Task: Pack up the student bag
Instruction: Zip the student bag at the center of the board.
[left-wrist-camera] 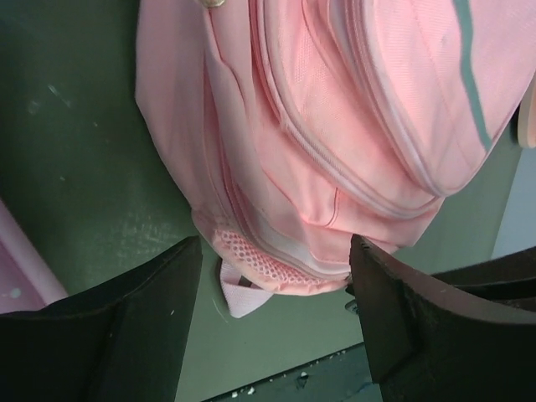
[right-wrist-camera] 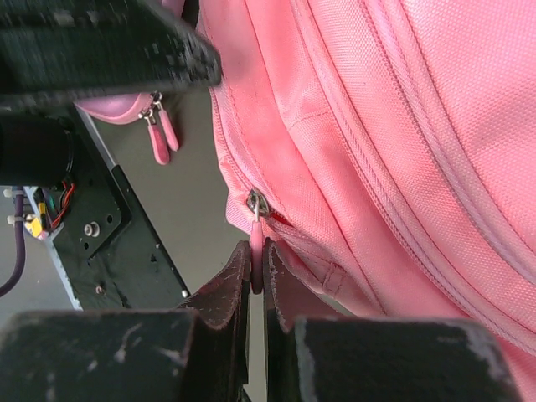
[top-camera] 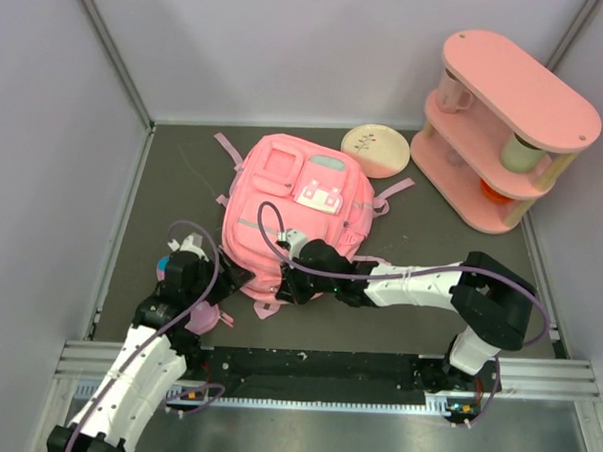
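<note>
The student bag [top-camera: 293, 201], a big pink backpack, lies flat in the middle of the dark table. My right gripper [right-wrist-camera: 256, 261] is shut on the pink zipper pull [right-wrist-camera: 257, 243] at the bag's near side, just below the metal slider [right-wrist-camera: 255, 203]. In the top view this gripper [top-camera: 284, 275] reaches in from the right. My left gripper [left-wrist-camera: 276, 285] is open, its fingers [left-wrist-camera: 151, 318] standing on either side of the bag's [left-wrist-camera: 335, 126] mesh-trimmed corner [left-wrist-camera: 276, 261]. A short strap end [left-wrist-camera: 241, 300] pokes out under that corner.
A small pink pouch [top-camera: 205, 317] lies by the left arm, its zipper pulls [right-wrist-camera: 161, 134] visible in the right wrist view. A round cream plate [top-camera: 377, 149] and a pink three-tier shelf [top-camera: 506, 125] with cups stand at the back right. Grey walls enclose the table.
</note>
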`<state>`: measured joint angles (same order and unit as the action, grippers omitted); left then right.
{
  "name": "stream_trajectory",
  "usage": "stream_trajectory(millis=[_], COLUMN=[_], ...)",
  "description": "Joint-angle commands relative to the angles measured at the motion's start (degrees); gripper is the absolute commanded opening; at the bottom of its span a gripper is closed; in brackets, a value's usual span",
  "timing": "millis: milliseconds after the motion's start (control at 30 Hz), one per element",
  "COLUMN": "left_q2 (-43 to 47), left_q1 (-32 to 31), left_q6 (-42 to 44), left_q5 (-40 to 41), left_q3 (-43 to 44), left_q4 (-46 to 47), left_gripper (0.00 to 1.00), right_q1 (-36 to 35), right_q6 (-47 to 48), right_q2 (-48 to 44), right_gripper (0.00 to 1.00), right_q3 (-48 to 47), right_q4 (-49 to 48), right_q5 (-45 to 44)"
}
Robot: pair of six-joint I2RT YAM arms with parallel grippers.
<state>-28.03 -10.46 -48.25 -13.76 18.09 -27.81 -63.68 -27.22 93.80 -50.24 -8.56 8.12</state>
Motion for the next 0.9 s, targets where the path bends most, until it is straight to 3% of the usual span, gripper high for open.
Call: stream_trajectory(millis=[0,67,267,367,400,467,500,533,867], left_q2=[-1.31,-3.68,-12.57,-13.71,-14.33,-14.68,-14.86,-14.77,-3.53], left_q1=[-10.17,-16.75,-22.06,-22.06,-22.06,-22.06,-22.06,-22.06,-21.53], left_q6=[-6.14,-8.61,-12.13,-12.40,-12.40,-11.78,-11.69,-11.26,-9.85], left_q5=[7.05,10.58,16.04,16.74,17.18,18.76,19.81,21.30,32.04], left_q3=[-0.43,0.37,0.02,-0.68,-0.60,-0.51,-0.33,-0.25,0.90], left_q4=[6.02,8.03,15.75,17.79,17.88,17.62,16.75,15.87,2.15], left_gripper=[0.75,0.74,0.66,0.50,0.38,0.25,0.16,0.00,0.00], right_q1=[0.57,0.49,0.49,0.57,0.49,0.49,0.49,0.49,5.76], right_q6=[0.07,-0.20,-0.03,-0.20,-0.11,0.06,0.06,0.33,0.41], right_q2=[-2.83,-3.27,-4.24,-4.76,-4.94,-5.38,-5.47,-5.64,-11.53], right_gripper=[0.00,0.00,0.00,0.00,0.00,0.00,0.00,0.00,0.00], right_q3=[0.40,1.19,2.51,3.30,3.65,4.27,4.71,4.97,11.65], right_q4=[-2.25,-3.04,-3.05,-3.13,-3.13,-3.13,-2.52,-2.00,3.45], right_q5=[-1.18,-1.18,-1.26,-1.09,-1.00,-1.09,-1.26,-1.61,-6.36])
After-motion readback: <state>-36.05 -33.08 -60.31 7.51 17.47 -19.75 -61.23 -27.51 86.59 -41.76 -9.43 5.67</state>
